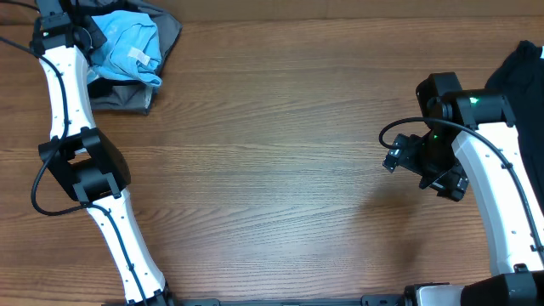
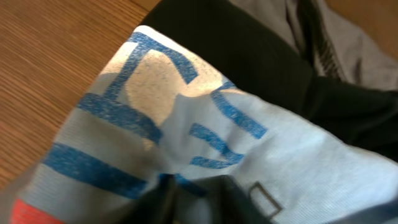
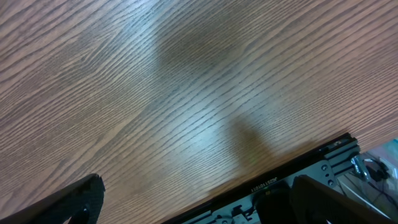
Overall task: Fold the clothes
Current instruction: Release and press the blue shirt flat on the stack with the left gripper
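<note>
Left claw [image 1: 88, 38] hangs over blue T-shirt [image 1: 127, 44] atop grey garment [image 1: 127, 98].

Left jaws: dark blur at wrist view's bottom edge, grip on T-shirt [image 2: 186, 124] untellable; black garment [image 1: 529, 72] cropped overhead.

Blue lettering [image 2: 115, 115] on the light blue T-shirt [image 2: 298, 162] cannot be read.

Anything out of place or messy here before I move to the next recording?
Nothing spilled or damaged. The light blue T-shirt lies crumpled on a grey garment at the table's far left corner, bunched rather than spread flat. A black garment sits at the right edge. The right gripper hangs open above the table, holding nothing.
</note>
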Robot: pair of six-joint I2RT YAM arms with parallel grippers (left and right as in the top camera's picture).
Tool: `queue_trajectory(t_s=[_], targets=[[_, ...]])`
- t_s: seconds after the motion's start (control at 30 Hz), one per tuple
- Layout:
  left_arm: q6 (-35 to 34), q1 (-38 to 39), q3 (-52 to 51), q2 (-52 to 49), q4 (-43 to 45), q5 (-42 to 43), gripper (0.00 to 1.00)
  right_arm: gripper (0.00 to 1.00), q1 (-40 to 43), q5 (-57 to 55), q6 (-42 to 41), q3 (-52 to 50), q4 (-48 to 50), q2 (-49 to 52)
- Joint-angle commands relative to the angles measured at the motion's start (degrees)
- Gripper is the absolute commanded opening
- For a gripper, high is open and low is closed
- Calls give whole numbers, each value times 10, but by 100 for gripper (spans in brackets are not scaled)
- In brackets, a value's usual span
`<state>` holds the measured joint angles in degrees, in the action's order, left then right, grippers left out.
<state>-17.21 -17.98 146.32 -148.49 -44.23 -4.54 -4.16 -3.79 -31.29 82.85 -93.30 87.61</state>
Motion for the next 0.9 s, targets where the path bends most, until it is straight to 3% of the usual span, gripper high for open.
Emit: queue_trajectory(t_s=[0.0, 0.1, 0.27, 0.63, 0.87], targets=[[-10, 3, 12, 23, -2, 21, 39, 100, 1, 0, -3, 8, 1, -4], [-10, 10, 22, 63, -21, 48, 63, 100, 1, 0, -3, 8, 2, -4], [-8, 29, 23, 118, -62, 59, 70, 100, 1, 0, -2, 8, 2, -4], [-3, 65, 22, 62, -125, 61, 63, 100, 1, 0, -2, 8, 10, -4], [-3, 78, 21, -5, -115, 61, 66, 100, 1, 0, -2, 8, 10, -4]])
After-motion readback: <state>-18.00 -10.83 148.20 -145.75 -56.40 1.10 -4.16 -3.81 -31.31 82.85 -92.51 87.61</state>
